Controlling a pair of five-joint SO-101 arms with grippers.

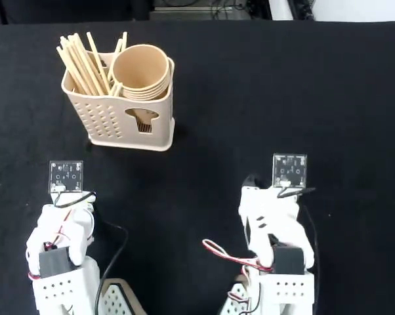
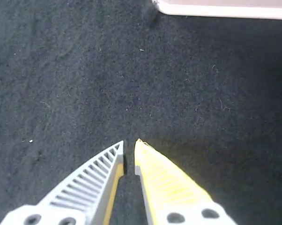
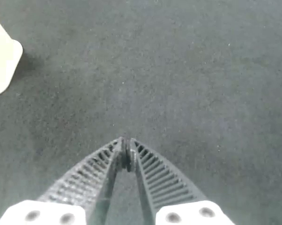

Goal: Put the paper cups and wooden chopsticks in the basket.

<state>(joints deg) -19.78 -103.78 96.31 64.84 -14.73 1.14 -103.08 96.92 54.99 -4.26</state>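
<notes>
The left end effector point(image 2: 129, 143) is clenched on nothing. Its two tapering fingers meet almost tip to tip just above the worktop point(image 2: 75, 70). One is pale grey plastic with a ribbed, lattice-like face and the other is yellow with the same ribbing. The right end effector point(image 3: 127, 141) is likewise clenched and holds nothing. Its dark ribbed fingers are pressed together into a narrow wedge over the same black, felt-like cloth, which shows a fine nap and a few specks of lint.

From above, the left arm point(image 1: 60, 243) and right arm point(image 1: 276, 230) sit folded back at the near edge. Both are white blocky plastic, and each carries a small square circuit board point(image 1: 66, 176) at its front. Thin red and white wires point(image 1: 224, 252) loop out beside the right arm.

Well ahead of the left arm stands the basket point(image 1: 109, 121). It is a cream plastic tub with rounded corners, walls perforated in rows of small holes, and a keyhole-shaped cutout in its front. Inside it, a nested stack of brown paper cups point(image 1: 142, 72) tilts with its round mouth facing up and forward. Just beside the cups, a bundle of pale wooden chopsticks point(image 1: 83, 62) leans fanned out, the square-cut ends poking above the rim.
</notes>
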